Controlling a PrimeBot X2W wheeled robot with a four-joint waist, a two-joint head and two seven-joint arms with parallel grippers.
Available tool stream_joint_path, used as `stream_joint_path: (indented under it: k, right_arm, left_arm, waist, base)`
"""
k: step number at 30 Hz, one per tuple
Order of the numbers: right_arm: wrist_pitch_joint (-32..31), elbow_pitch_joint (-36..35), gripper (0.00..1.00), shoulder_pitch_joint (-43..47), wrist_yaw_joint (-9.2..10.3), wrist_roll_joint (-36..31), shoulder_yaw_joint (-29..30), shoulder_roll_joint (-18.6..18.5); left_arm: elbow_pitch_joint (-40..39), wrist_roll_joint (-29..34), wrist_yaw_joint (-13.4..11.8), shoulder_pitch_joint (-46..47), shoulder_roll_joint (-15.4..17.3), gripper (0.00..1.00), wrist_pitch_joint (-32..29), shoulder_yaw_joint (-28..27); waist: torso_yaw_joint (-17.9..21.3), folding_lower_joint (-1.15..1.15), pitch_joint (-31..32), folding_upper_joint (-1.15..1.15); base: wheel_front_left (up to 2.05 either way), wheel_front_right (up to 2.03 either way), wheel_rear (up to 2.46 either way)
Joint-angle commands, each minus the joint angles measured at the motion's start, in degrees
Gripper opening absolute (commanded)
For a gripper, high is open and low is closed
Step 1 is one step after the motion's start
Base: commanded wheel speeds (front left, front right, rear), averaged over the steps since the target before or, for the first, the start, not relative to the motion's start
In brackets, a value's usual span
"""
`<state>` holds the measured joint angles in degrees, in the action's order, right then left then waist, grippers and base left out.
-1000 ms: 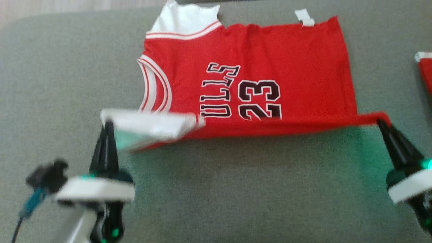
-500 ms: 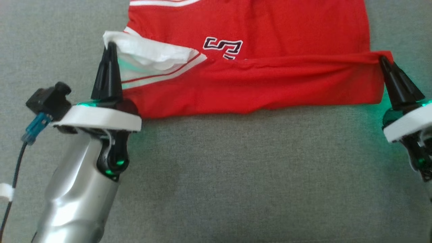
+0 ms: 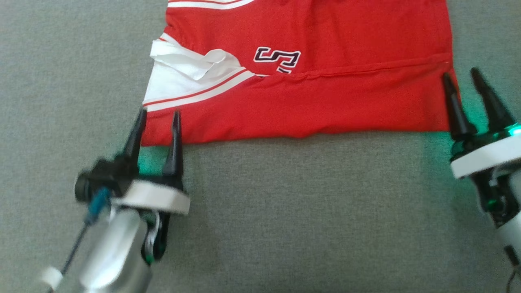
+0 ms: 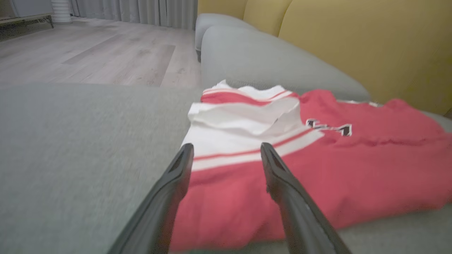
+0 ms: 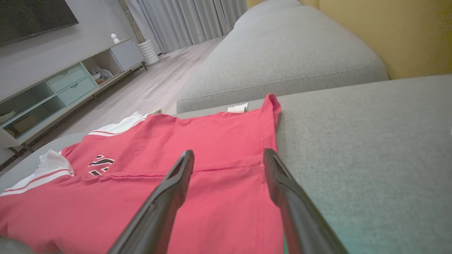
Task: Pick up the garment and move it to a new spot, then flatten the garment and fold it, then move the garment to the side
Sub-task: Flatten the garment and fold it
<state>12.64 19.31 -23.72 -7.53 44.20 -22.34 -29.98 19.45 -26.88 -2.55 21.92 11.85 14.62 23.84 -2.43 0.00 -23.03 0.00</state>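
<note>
Grey fabric sofa seat: red-and-white basketball jersey lies with its near edge folded over. My left jaws and right jaws stand spread at its near corners, gripping nothing. I'd smooth the rumpled white shoulder before folding again.

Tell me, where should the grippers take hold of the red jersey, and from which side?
Probably its two near corners, from the robot's side: the red jersey lies flat, and its folded edge faces the open left gripper and right gripper.
</note>
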Motion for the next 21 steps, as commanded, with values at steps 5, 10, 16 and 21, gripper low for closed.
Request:
stream_joint_path:
  k: [5,10,16,21]
  right_arm:
    - [1.1,-0.4,1.0,1.8,0.04,0.1,-1.9,0.0]
    - [1.5,1.3,1.0,1.6,0.04,0.6,-2.6,0.1]
    - [1.9,4.0,1.0,2.1,0.04,1.0,-3.2,0.8]
    - [2.0,7.4,1.0,1.6,0.04,1.4,-3.5,2.3]
  left_arm:
    - [3.8,3.1,-3.2,-1.3,0.5,1.0,0.4,-3.8]
    - [10.3,3.0,-4.5,-0.8,-0.1,1.0,0.1,-4.3]
    - [13.9,2.2,-4.6,-1.4,-1.4,1.0,-1.7,-3.3]
    - [13.6,1.4,-3.3,-1.6,-2.0,0.0,-1.0,-3.3]
  waist:
    - [0.9,0.0,0.2,0.0]
    - [1.5,0.0,0.7,0.0]
    - [1.4,0.0,1.2,0.0]
    - [0.9,0.0,1.6,0.0]
  base:
    - [0.0,0.0,0.0]
    - [0.0,0.0,0.0]
    - [0.0,0.0,0.0]
    - [0.0,0.0,0.0]
